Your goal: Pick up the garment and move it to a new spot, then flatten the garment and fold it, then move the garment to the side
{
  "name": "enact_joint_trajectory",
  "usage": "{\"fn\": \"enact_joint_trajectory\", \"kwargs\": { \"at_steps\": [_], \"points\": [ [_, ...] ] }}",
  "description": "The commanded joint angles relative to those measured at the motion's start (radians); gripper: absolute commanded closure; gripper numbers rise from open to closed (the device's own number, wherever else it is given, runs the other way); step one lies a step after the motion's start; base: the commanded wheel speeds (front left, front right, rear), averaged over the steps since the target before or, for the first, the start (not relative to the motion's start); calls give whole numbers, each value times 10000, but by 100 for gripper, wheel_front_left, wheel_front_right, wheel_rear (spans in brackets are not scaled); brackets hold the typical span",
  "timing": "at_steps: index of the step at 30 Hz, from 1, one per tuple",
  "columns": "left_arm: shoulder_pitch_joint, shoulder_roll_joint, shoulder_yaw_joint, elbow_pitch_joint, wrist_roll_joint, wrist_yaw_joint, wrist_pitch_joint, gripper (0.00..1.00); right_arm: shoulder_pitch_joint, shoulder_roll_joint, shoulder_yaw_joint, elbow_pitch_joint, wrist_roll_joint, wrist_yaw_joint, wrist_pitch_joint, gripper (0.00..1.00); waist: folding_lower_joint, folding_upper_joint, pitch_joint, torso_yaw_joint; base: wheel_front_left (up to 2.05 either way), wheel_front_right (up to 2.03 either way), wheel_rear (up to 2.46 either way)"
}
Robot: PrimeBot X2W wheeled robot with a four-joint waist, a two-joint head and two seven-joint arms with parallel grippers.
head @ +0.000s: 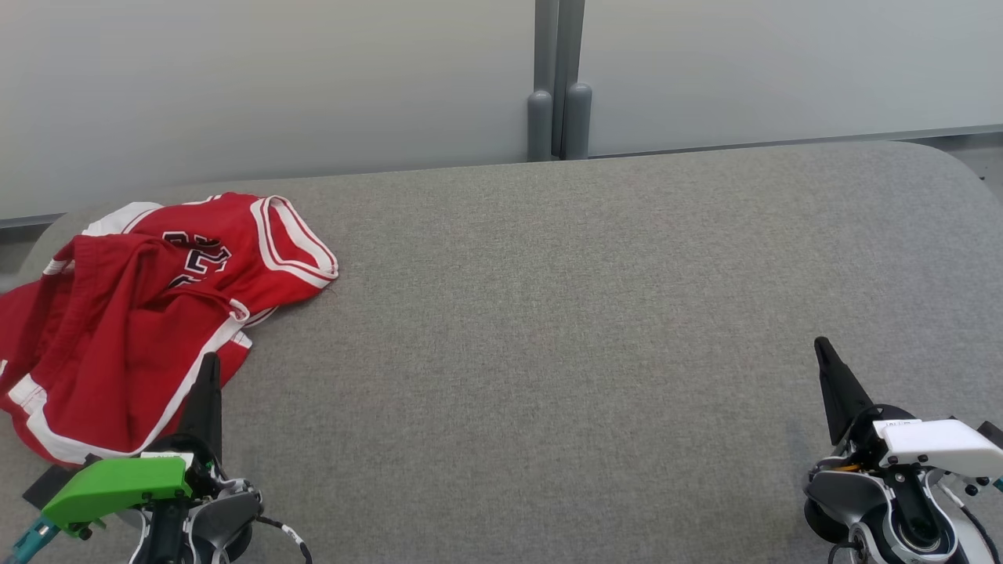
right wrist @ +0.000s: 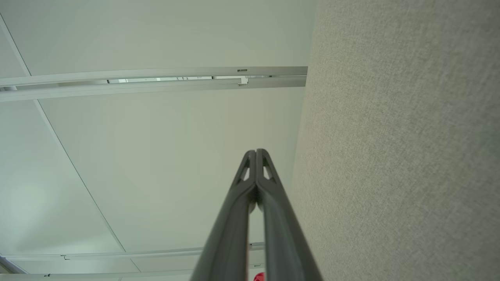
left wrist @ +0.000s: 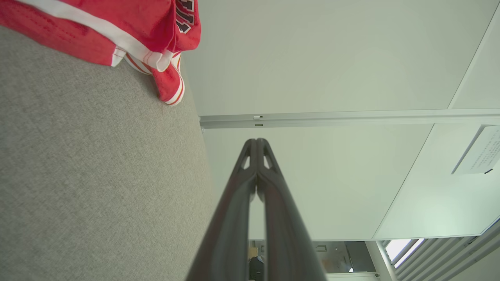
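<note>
Garment (head: 149,313), a red jersey, lies crumpled at the far-left end of the table (head: 548,329). Left gripper (head: 209,362) sits near its hem, right gripper (head: 821,345) well apart. Both are pinched closed and hold nothing. Step: first pick-up, not begun. Next move likely needs the left fingers parted over a fabric edge.

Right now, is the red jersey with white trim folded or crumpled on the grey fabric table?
Crumpled. The red jersey with white trim lies bunched in uneven folds at the grey fabric table's left end, lettering partly hidden.
</note>
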Motion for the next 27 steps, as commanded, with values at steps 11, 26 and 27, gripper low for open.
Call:
{"fn": "enact_joint_trajectory", "kwargs": {
  "at_steps": [11,26,27],
  "points": [
    [-1,0,-1,-1,1,0,-2,0,-1,0,-1,-1,-1,0,-2,0,0,0,0,0,0,0,0],
    [453,-37,-495,-201,511,63,-567,0,341,76,411,-7,-578,-3,-525,0,0,5,-2,4,0,0,0],
    [469,-36,-529,-254,607,82,-617,0,351,74,432,-43,-700,-3,-570,0,0,5,-2,5,0,0,0]
  ]
}}
